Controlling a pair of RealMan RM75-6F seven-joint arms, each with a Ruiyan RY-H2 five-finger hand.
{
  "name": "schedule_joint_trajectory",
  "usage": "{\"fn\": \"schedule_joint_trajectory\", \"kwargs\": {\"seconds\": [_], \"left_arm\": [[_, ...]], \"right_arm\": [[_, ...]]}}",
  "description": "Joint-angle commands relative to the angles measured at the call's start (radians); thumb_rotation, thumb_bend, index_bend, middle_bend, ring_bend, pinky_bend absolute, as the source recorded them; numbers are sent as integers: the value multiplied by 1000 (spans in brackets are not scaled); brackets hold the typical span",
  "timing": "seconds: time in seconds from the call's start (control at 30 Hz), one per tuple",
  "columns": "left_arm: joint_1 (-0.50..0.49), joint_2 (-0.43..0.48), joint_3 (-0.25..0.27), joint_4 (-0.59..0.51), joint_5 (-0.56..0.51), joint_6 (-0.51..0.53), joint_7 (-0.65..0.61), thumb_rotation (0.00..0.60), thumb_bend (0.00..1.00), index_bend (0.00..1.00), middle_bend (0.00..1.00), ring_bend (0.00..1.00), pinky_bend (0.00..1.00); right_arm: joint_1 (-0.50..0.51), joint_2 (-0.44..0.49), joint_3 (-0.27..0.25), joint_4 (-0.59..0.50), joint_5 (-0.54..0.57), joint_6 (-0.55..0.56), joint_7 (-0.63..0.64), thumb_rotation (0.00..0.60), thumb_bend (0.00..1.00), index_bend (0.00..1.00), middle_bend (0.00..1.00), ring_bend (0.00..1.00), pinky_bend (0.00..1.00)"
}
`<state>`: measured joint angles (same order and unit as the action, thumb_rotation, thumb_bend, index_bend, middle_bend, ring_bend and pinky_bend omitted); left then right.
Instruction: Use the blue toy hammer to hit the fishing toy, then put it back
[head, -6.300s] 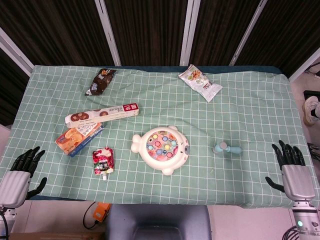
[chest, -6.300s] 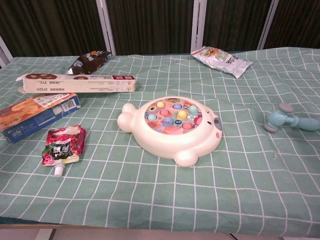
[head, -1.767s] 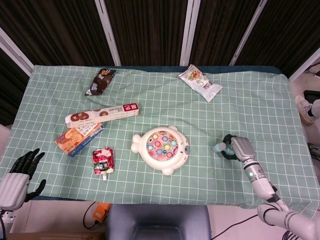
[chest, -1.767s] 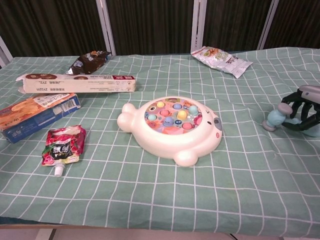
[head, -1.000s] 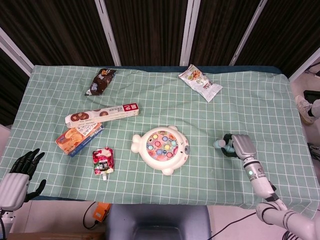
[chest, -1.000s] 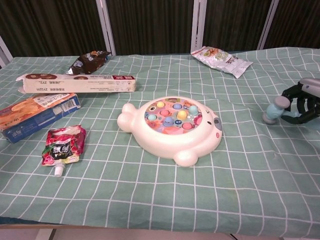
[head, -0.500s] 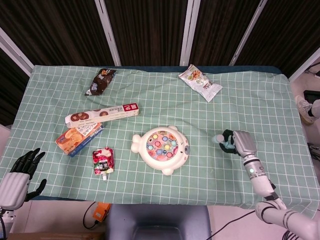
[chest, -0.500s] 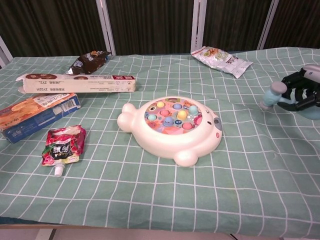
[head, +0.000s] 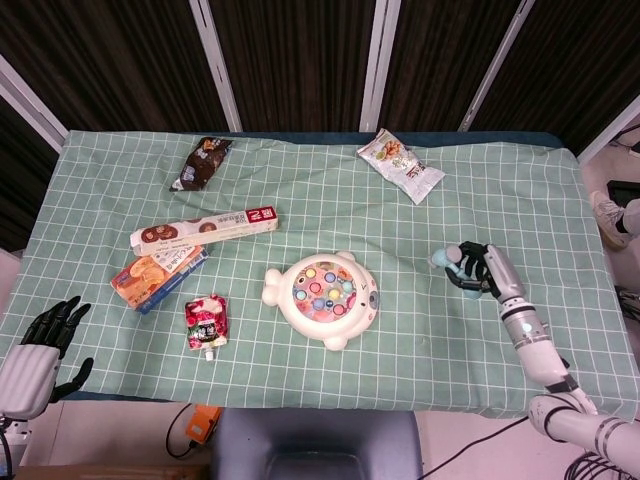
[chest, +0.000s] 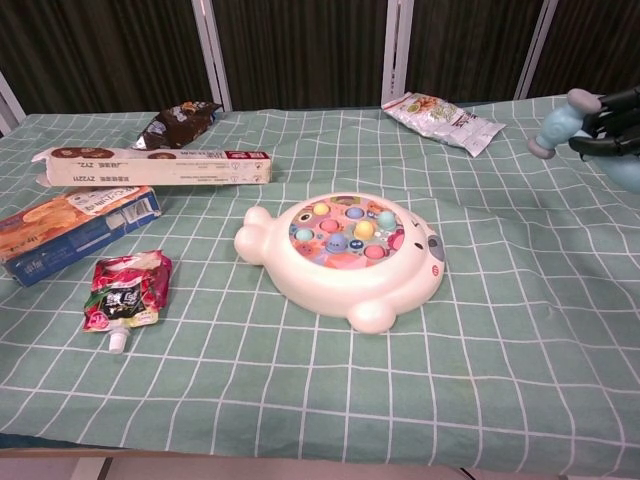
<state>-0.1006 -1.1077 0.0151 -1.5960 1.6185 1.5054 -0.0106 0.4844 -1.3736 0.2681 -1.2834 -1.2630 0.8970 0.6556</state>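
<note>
The blue toy hammer (chest: 562, 124) looks like a small, hollow plastic thing, so it is probably light and stiff, with a smooth surface that could turn in the grasp if held loosely; its handle is the sensible place to take it, leaving the rounded head free to strike. That is how the right hand (head: 482, 270) has it now: the dark fingers are wrapped around the handle, and the pale head juts out toward the fishing toy (head: 324, 298) (in the chest view only the fingertips and the hammer show at the right edge). The hammer is held in the air above the checked green cloth (head: 300, 180), to the right of the fishing toy and well apart from it. The fishing toy, a cream fish-shaped shell with coloured pieces in its round well, looks rigid and is likely to sit steady under a light tap, though a hard blow could make it slide on the cloth. Compared with the earliest frames, where the hammer lay on the cloth and the right hand waited at the table's near right edge, the hammer has been picked up and, over the last second, raised clear of the table. The left hand (head: 38, 350) has kept its place at the near left corner, fingers spread and holding nothing.
</note>
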Motion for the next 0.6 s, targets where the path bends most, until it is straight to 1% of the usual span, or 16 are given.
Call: {"fn": "schedule_joint_trajectory", "kwargs": {"seconds": [0.03,0.1,0.13,0.23,0.37,0.43,0.53,0.6], "left_arm": [[-1,0,-1,0,-1,-1,1,600,393,0,0,0,147],[-1,0,0,0,-1,-2,0,600,392,0,0,0,147],[-1,0,0,0,-1,-2,0,600,392,0,0,0,147],[-1,0,0,1,-1,0,-1,600,392,0,0,0,147],[0,0,0,0,1,0,1,600,393,0,0,0,147],[0,0,1,0,1,0,2,600,392,0,0,0,147],[0,0,0,0,-1,0,2,600,391,0,0,0,147],[-1,0,-1,0,-4,-2,4,600,391,0,0,0,147]], "right_arm": [[-6,32,18,-49,-1,-9,73,600,712,1000,768,822,935],[-5,81,32,-107,-12,-32,150,600,713,1000,770,823,936],[-4,102,32,-123,-23,-33,148,600,716,1000,771,824,936],[2,144,33,-165,-33,-27,103,600,724,1000,774,827,939],[13,202,47,-254,-14,-25,34,600,736,1000,780,830,942],[22,229,52,-294,-3,-29,-11,600,743,1000,781,832,943],[52,283,55,-362,26,-60,-129,600,745,1000,782,834,944],[86,320,52,-398,56,-85,-263,600,746,1000,783,835,945]]}}
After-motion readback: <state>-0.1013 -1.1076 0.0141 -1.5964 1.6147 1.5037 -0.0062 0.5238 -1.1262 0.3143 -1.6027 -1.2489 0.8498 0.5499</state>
